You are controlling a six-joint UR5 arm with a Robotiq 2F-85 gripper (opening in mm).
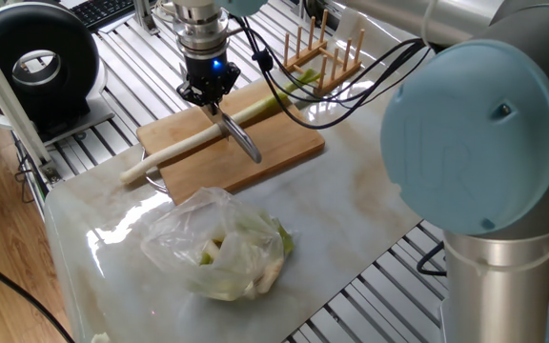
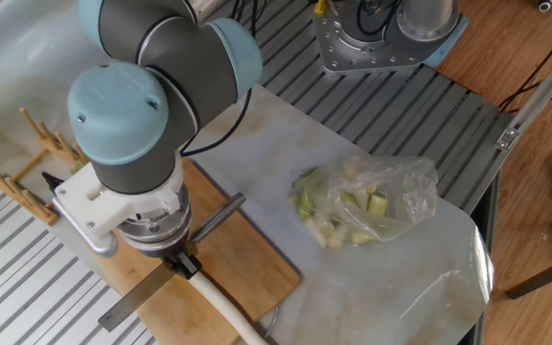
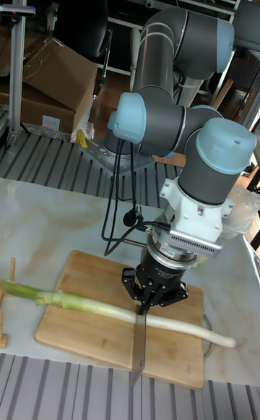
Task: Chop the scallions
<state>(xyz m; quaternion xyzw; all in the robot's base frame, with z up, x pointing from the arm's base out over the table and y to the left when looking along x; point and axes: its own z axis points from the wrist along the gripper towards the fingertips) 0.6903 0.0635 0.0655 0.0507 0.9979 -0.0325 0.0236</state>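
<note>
The scallions are one long uncut stalk (image 1: 193,141) lying lengthwise on the wooden board (image 1: 284,152), its white end past the board's left edge. The stalk (image 3: 87,306) runs from the green end at right to the white tip at left, and its white end (image 2: 226,309) shows below the arm. My gripper (image 1: 213,103) is shut on a knife, right above the stalk's middle. The knife's handle (image 1: 244,145) points at the board's near edge. The blade (image 3: 137,348) crosses the stalk. Whether it has bitten in, I cannot tell. The gripper (image 3: 144,304) (image 2: 182,264) hides the contact.
A clear plastic bag (image 1: 222,248) of pale green vegetable pieces lies on the marble slab (image 1: 351,219) in front of the board. A wooden rack (image 1: 322,52) stands behind the board's right end. A black round device (image 1: 36,62) sits far left.
</note>
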